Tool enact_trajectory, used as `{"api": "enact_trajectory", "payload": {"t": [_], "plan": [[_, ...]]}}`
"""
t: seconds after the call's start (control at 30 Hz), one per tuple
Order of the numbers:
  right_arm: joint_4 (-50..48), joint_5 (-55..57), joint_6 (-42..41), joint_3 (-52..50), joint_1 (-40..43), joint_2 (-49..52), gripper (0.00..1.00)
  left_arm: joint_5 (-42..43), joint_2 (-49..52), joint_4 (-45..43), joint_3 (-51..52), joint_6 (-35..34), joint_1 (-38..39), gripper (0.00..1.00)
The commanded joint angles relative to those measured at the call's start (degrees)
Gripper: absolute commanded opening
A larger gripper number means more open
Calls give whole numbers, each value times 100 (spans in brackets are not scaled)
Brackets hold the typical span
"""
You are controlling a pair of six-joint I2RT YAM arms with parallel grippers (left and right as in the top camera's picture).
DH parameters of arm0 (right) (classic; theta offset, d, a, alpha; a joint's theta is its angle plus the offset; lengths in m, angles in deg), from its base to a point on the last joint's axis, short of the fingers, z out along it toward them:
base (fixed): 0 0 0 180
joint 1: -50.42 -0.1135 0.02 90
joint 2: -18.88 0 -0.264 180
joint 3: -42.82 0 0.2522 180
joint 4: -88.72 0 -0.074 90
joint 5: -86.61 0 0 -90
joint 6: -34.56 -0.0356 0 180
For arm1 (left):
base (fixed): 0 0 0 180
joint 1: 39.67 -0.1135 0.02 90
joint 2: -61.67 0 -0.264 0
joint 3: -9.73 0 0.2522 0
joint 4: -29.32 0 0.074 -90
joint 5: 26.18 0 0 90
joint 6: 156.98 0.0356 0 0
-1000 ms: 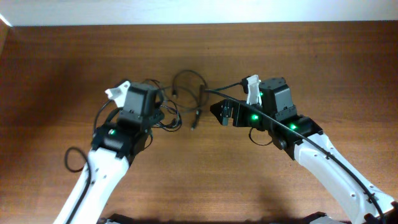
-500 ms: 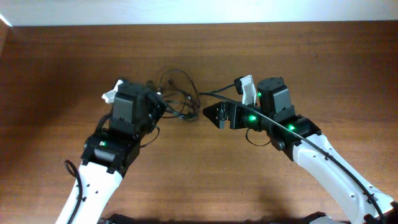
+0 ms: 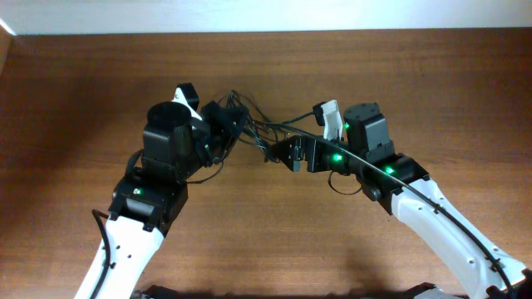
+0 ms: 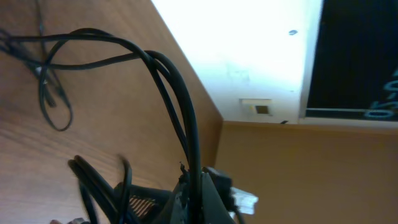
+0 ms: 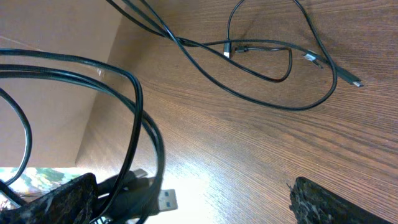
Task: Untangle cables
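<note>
Pinching cables, left end effector tilted.

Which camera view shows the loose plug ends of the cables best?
The right wrist view: the plug ends of the cables lie sharp on the table. The left wrist view shows one small blurred connector at most. Overhead, the cables are a thin tangle, plugs too small to tell.
</note>
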Motion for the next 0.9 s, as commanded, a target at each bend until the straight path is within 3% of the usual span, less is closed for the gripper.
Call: {"api": "enact_trajectory", "payload": {"t": [0.0, 0.3, 0.53, 0.87], "plan": [[-13, 28, 61, 63, -46, 42, 99, 114, -72, -417, -92, -197, -39, 0], [-9, 24, 61, 61, -52, 68, 99, 116, -72, -901, -92, -903, -39, 0], [-13, 35, 63, 63, -125, 68, 99, 96, -72, -1773, -92, -935, -39, 0], [-861, -278, -199, 63, 310, 61, 99, -374, -72, 387, -90, -791, -39, 0]]}}
